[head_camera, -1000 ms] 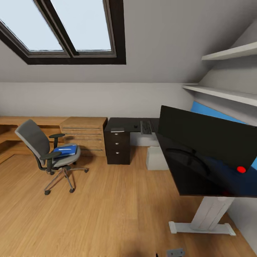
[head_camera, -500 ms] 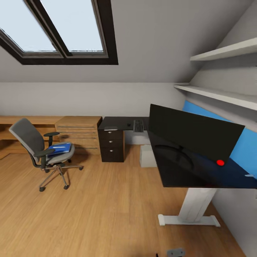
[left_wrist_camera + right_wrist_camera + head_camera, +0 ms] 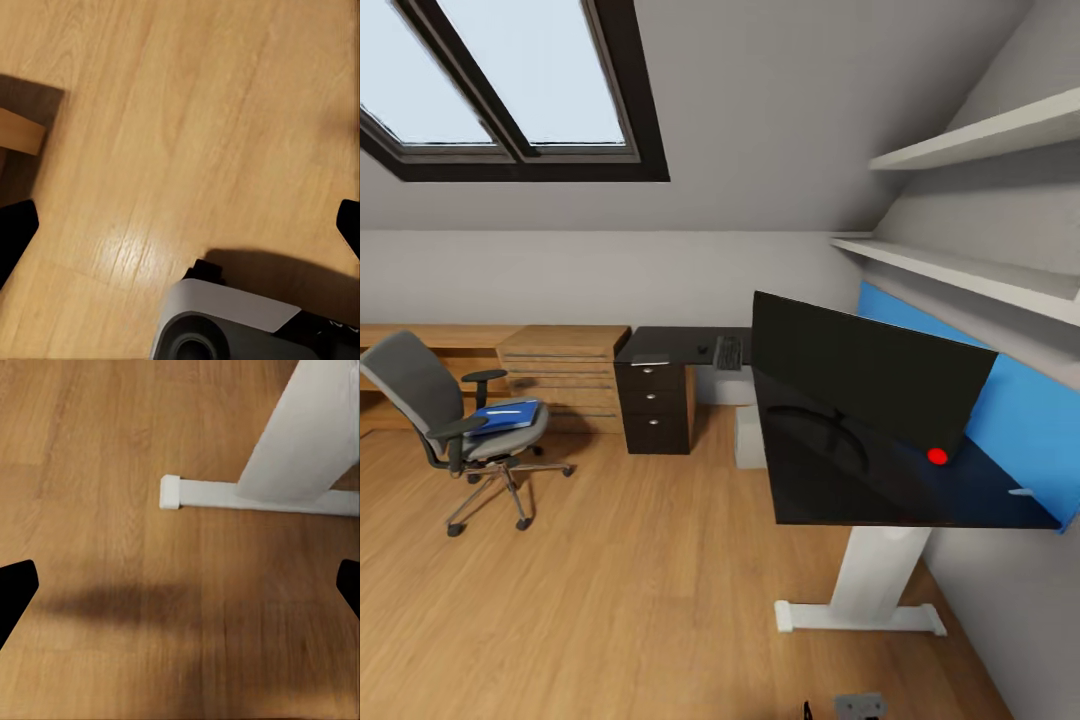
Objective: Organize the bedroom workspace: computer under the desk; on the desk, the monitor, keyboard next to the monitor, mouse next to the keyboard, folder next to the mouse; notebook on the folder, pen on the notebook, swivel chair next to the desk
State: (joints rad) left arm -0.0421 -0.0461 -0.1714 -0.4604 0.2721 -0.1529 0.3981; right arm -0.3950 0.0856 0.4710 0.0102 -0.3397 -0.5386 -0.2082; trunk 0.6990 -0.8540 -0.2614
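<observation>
The left gripper (image 3: 180, 225) points down with its two dark fingertips (image 3: 13, 234) spread wide apart. The right gripper (image 3: 180, 589) likewise points down, fingertips (image 3: 15, 589) set wide, nothing held between them.

We find no text, label, brand or number that can be read anywhere in these views. The nearest thing to a sign is a plain red dot at the lower corner of the monitor (image 3: 870, 375), which carries no lettering. The folder (image 3: 506, 415) on the swivel chair (image 3: 450, 425) bears a pale mark, too small for us to read.
</observation>
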